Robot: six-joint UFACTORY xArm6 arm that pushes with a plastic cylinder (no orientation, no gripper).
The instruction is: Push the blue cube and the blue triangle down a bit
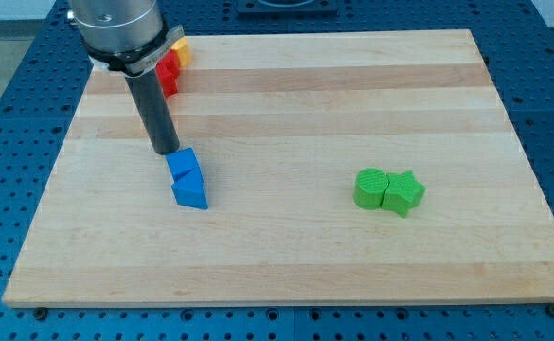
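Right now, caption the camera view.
My tip just above the touching blue cube and blue triangle.

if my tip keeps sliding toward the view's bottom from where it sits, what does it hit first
Most likely the blue cube: my tip sits just above-left of it, with the blue triangle right behind. Depth is hard to judge.

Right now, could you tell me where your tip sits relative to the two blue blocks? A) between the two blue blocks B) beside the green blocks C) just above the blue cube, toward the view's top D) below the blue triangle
C: my tip ends right at the upper edge of the blue cube, with the blue triangle touching the cube's lower side.
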